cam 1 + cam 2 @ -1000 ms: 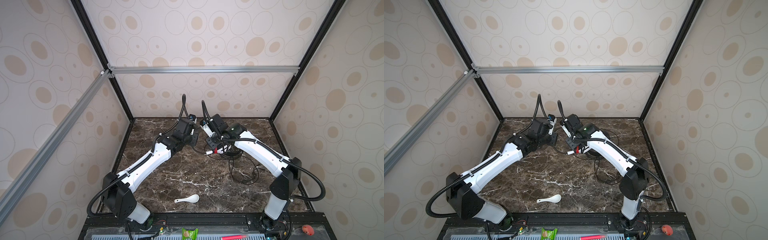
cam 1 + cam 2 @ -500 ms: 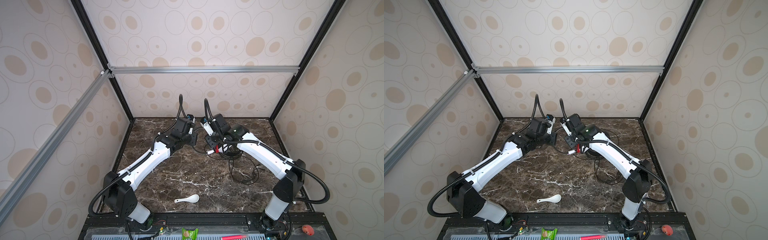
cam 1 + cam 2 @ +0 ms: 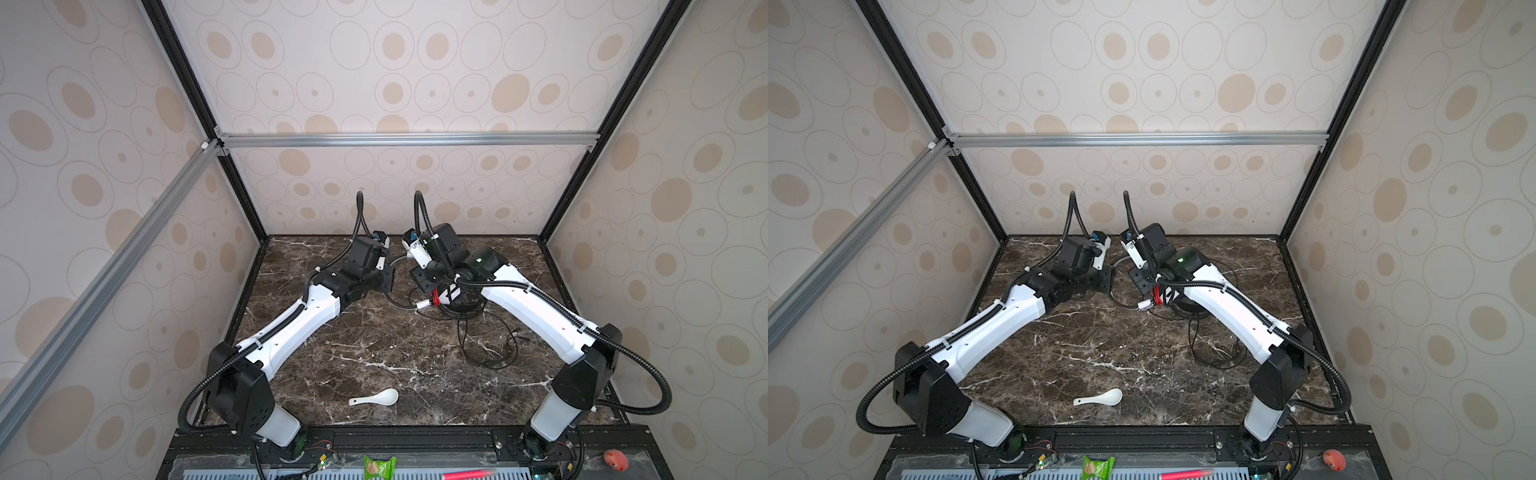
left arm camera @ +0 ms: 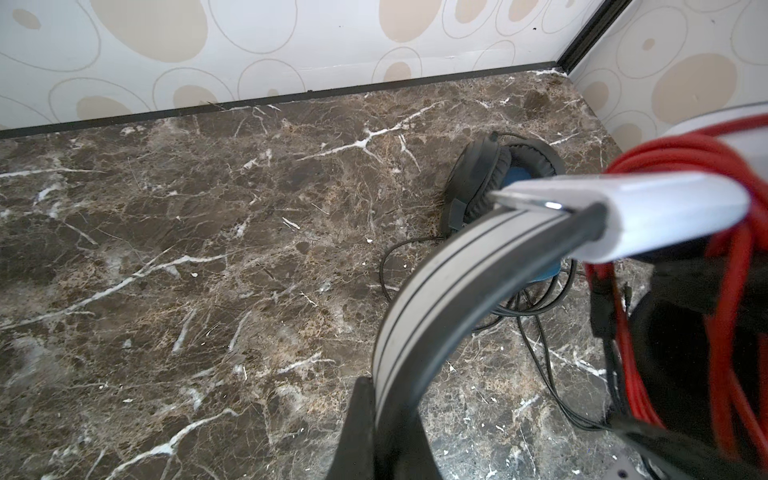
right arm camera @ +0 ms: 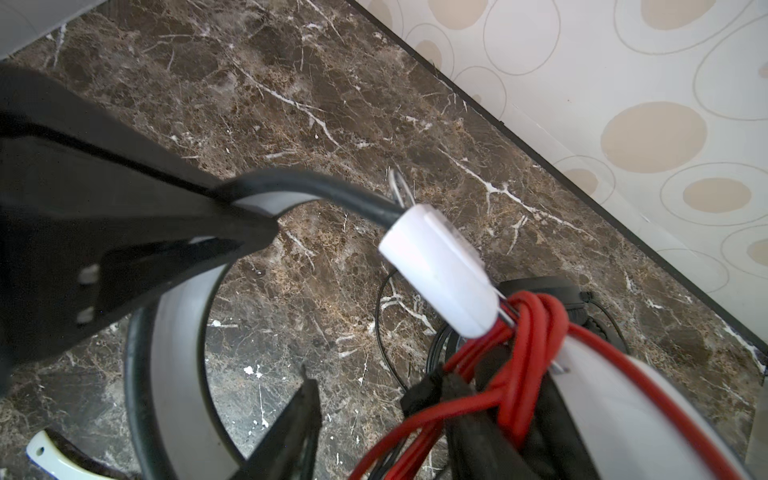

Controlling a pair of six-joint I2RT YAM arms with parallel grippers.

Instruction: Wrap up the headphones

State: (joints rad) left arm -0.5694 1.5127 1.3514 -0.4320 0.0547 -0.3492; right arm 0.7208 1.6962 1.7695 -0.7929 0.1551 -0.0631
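Left gripper (image 4: pixel 374 428) clamped on white headset band (image 4: pixel 436 299). Red cord (image 5: pixel 528 332) bundled there, strands between parted fingers (image 5: pixel 299 419) of right gripper (image 5: pixel 374 399): first wrap seems nearly done. Black headset (image 4: pixel 494 174) beyond fingers, black cord (image 3: pixel 490 353) loose: not wrapped.

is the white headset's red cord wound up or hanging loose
Wound up: the red cord sits in bunched loops round the white headset by its slider. Whether the end is tucked, cannot tell.
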